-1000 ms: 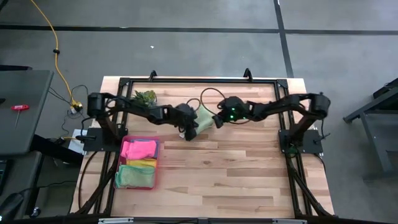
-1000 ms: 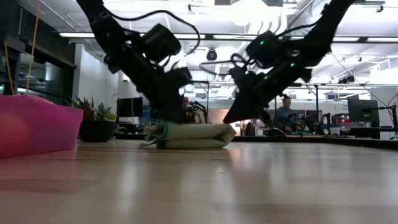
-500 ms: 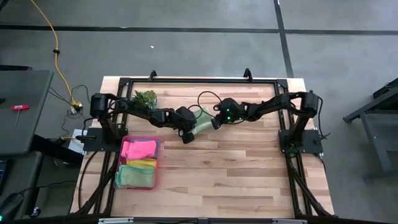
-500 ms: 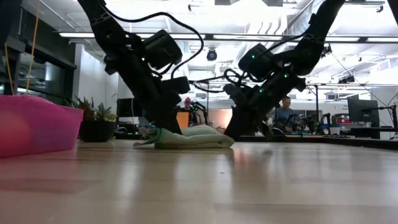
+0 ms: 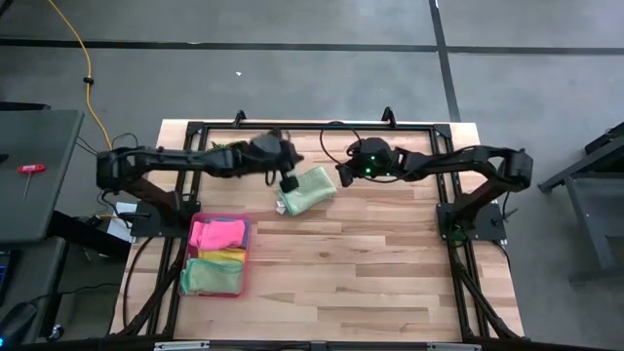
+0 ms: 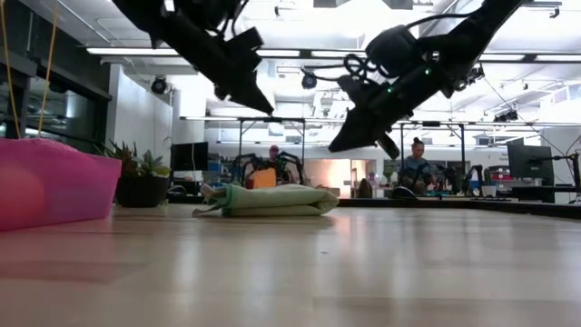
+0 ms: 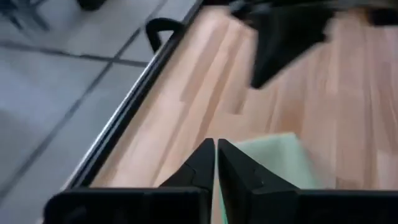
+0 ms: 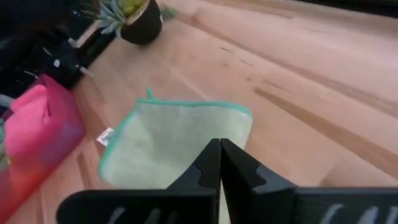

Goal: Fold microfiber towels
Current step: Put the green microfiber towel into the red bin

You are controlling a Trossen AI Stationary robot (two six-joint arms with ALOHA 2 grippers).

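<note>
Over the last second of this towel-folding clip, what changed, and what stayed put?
Both arms lifted off the folded pale green microfiber towel and drew back toward the table's far edge. The left gripper and right gripper, earlier pressed down at the towel, now hang shut above it, holding nothing. The towel lies flat, alone. The translucent pink tray of folded towels and the small spiky potted plant stayed as they were.

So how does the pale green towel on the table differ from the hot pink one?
The pale green towel lies alone on the bare wood, between the two arms; the hot pink towel sits inside the pink tray. The pale green one has a darker green edging and a white tag showing; no edging can be made out on the pink one. Both are folded, and no tool touches either.
</note>
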